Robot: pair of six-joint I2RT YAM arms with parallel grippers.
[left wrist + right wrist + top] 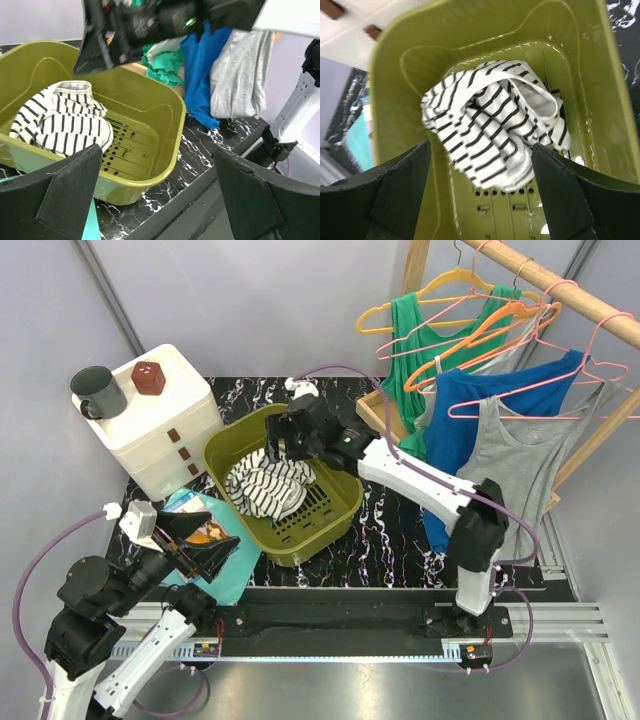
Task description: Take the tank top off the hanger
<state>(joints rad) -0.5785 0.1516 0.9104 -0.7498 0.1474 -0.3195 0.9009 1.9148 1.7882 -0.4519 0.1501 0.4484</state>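
Striped tank top (490, 130) lies in the olive basket (395, 85) below the wide right jaws; left jaws also wide

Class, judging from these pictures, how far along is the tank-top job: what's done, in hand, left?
Done: the striped tank top lies in the olive basket, off any hanger. In hand: nothing; the right claw hangs open above it, the left claw open too. Left: possibly the green top, blue top and grey top on the rail.
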